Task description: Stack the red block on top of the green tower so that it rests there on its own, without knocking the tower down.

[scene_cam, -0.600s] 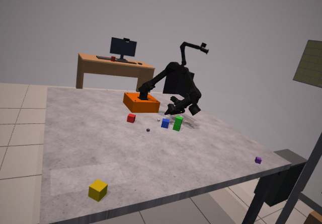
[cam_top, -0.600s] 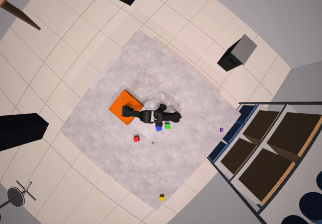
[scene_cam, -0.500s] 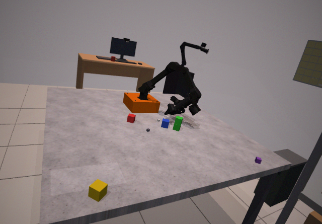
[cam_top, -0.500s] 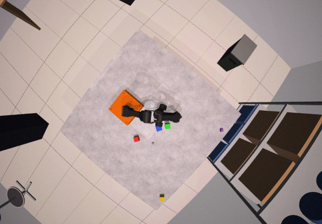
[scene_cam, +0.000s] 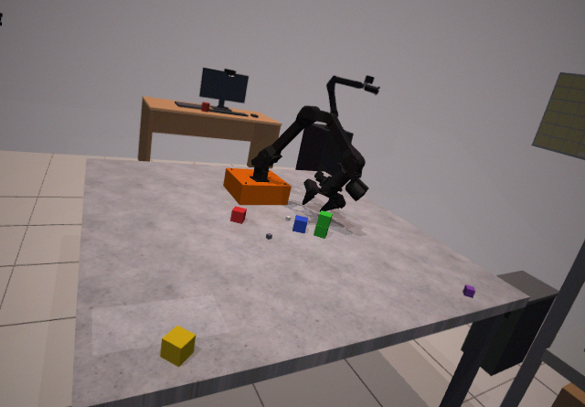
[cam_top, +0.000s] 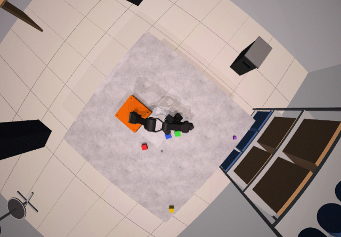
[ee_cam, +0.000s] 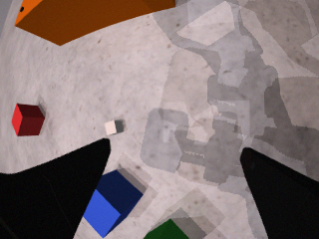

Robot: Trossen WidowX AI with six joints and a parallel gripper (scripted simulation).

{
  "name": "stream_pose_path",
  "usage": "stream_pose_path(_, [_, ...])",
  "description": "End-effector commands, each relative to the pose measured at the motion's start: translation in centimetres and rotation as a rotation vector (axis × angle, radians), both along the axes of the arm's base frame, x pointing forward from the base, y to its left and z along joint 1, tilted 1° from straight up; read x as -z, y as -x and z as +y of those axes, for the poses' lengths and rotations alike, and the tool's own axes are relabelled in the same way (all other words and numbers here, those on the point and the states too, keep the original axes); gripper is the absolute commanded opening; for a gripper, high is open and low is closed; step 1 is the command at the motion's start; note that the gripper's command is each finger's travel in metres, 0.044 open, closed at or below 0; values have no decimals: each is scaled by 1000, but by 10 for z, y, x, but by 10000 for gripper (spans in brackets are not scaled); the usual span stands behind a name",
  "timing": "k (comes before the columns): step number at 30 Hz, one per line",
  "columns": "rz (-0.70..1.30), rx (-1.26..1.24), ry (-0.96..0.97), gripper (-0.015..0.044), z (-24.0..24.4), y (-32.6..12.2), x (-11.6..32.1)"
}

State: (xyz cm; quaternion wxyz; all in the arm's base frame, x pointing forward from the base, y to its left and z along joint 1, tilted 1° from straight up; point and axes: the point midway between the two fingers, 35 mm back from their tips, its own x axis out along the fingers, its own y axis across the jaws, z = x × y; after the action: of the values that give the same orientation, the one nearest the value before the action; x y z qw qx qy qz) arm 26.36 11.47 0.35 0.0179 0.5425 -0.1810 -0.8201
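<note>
The red block (cam_top: 144, 147) (scene_cam: 239, 215) (ee_cam: 29, 119) lies on the table, away from the gripper, in front of the orange base. The green tower (cam_top: 177, 133) (scene_cam: 323, 224) (ee_cam: 167, 231) is two green blocks high and stands upright. My gripper (scene_cam: 313, 206) (ee_cam: 177, 150) is open, with nothing between its fingers. It hangs above the table behind the green tower as the exterior camera sees it. In the wrist view only the tower's top part shows, at the bottom edge. In the top view the arm hides part of the fingers.
A blue block (cam_top: 168, 136) (scene_cam: 300, 224) (ee_cam: 114, 201) stands close beside the tower, on the red block's side. A small white cube (scene_cam: 287, 218) (ee_cam: 113, 127) and a small dark cube (cam_top: 161, 151) (scene_cam: 269, 236) lie nearby. A yellow block (cam_top: 171, 209) (scene_cam: 177, 346) and purple cube (cam_top: 234, 137) (scene_cam: 468, 291) lie far off.
</note>
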Motion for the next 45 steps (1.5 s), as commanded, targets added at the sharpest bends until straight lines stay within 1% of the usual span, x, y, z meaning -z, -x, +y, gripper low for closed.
stream_pose_path(1, [-88,170,19,440,1,-9,-7])
stream_pose_path(12, [-302,669,45,440,2,-36,-32])
stream_pose_path(22, [-424,1113,37,440,-3,-57,-57])
stream_pose_path(26, [-472,1258,50,440,-35,-67,-65])
stream_pose_path(32, [-480,1511,123,440,-71,-66,-66])
stream_pose_path(45, [-465,2276,362,440,-174,-43,-67])
